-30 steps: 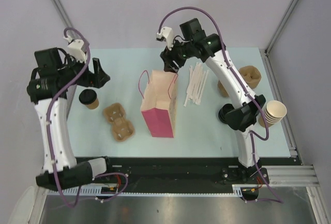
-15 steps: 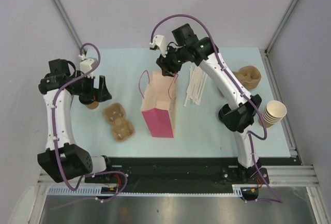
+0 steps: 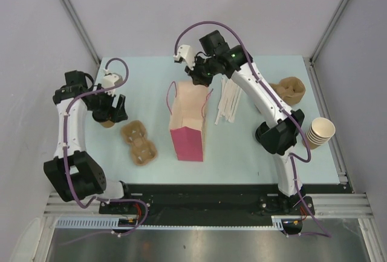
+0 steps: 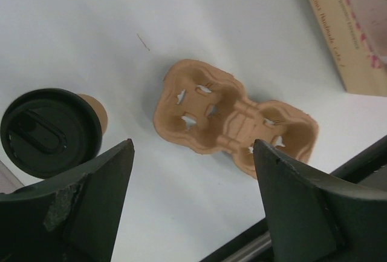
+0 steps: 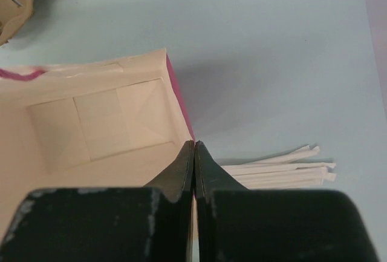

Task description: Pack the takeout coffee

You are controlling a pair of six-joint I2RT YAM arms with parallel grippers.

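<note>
Since a second ago: left tool [image 4: 192, 147] down and inward, now low over tabletop [image 3: 242, 147] on the left-arm side of pink bag [image 3: 187, 126]; right tool [image 5: 194, 144] closed on bag's far rim, bag top shifted slightly with it. Left tool wide open, gripping nothing. Just outside one finger, not between the two: takeout coffee [image 4: 51, 132], upright, black lid on. Farther from bag than cup carrier [image 4: 233, 123], which shows below the open gap. Right tool pinched shut on bag rim at a corner. On bag's right-arm side, just beside it: straws [image 5: 278, 168], lying flat. Well off from bag toward right edge: cup stack [image 3: 319, 132].
</note>
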